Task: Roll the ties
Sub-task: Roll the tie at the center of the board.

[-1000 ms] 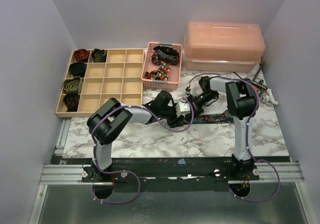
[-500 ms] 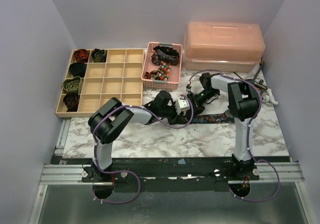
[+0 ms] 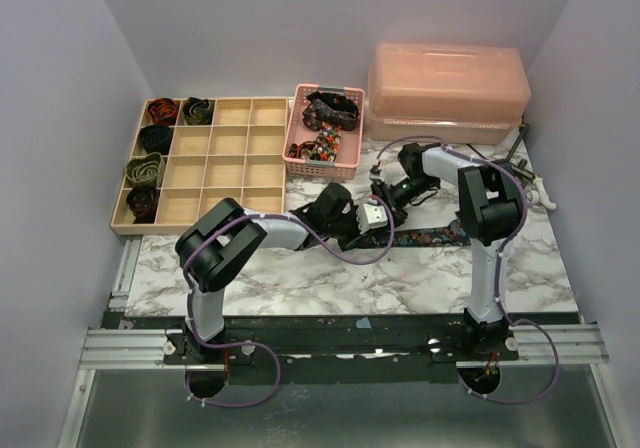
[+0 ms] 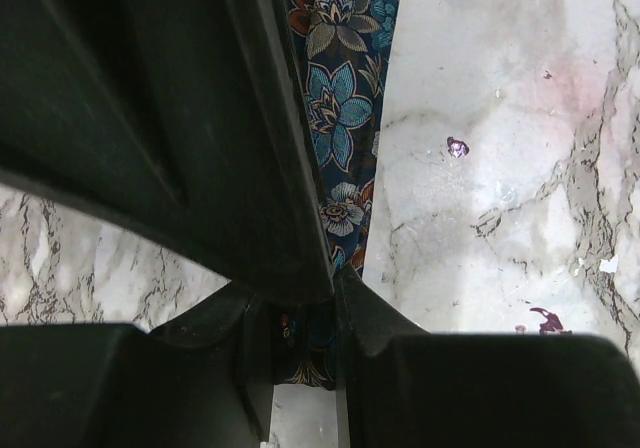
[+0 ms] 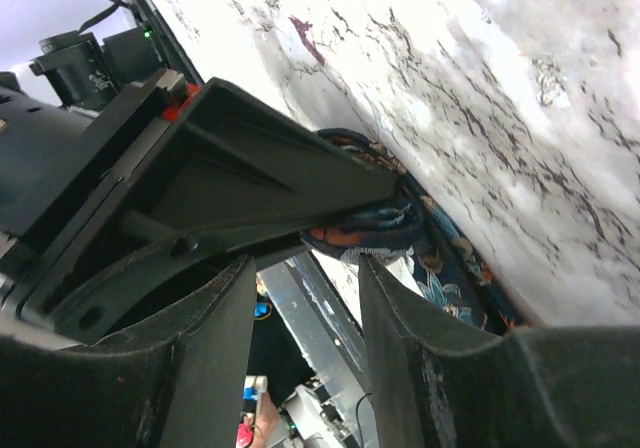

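Marble table (image 3: pixel 300 278). The floral tie (image 3: pixel 432 236) lies flat on it right of centre, running left-right.

Left end effector (image 4: pixel 308 333) is clamped on the tie close to one end. The fabric is pinched between both fingers, and the rest of the strip runs away across the table in the left wrist view.

Right end effector (image 5: pixel 305 268) has its jaws partly apart and grips nothing. The left one's finger and a bunched fold of tie sit just beyond the gap.

In the top view both end effectors meet at the tie's left end, just in front of the basket (image 3: pixel 300 163), which holds a heap of loose ties (image 3: pixel 328 116).

The tray (image 3: pixel 230 168) at back left holds five coiled ties (image 3: pixel 145 168): four down the first column, one at the top of the second. The box (image 3: pixel 447 83) is at back right with its lid on.
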`<action>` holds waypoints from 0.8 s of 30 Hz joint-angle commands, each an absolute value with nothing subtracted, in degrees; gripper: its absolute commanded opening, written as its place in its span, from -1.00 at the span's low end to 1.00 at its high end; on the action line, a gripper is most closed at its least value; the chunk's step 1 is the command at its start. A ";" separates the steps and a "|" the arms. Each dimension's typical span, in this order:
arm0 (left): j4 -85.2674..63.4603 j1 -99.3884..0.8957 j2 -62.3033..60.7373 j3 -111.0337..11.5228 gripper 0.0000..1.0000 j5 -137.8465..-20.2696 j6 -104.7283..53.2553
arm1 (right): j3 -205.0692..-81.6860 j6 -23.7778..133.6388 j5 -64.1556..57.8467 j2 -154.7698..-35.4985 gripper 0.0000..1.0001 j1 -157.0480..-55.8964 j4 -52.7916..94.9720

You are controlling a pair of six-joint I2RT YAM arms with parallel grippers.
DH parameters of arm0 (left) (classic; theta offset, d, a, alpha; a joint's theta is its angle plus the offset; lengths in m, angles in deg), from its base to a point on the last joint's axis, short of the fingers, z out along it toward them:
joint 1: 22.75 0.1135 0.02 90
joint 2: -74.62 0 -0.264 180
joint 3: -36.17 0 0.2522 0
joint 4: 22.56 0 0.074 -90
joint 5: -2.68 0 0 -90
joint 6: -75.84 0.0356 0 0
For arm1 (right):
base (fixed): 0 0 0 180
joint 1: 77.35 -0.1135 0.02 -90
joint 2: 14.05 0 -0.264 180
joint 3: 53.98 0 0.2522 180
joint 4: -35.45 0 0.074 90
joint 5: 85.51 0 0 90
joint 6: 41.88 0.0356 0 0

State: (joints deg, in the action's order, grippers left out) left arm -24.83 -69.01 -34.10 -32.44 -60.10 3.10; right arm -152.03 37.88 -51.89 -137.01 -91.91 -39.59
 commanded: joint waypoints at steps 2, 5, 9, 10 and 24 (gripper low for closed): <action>-13.42 -69.64 -36.81 -30.82 -0.64 -65.69 5.56 | -151.94 41.18 -50.39 -140.68 -0.07 -93.07 -35.68; -13.15 -69.83 -36.83 -31.11 -0.63 -65.87 5.36 | -151.09 41.44 -48.76 -141.56 -0.16 -93.12 -34.60; -12.74 -69.79 -37.26 -31.55 -0.62 -65.56 5.04 | -149.06 40.71 -45.20 -141.84 -0.42 -93.29 -33.30; -12.71 -69.79 -37.32 -31.71 -0.61 -65.42 4.94 | -148.52 40.40 -43.60 -142.05 -0.46 -93.34 -32.89; -11.78 -69.68 -38.08 -33.60 -0.28 -65.96 4.23 | -147.99 39.95 -41.42 -145.89 -0.98 -93.34 -32.53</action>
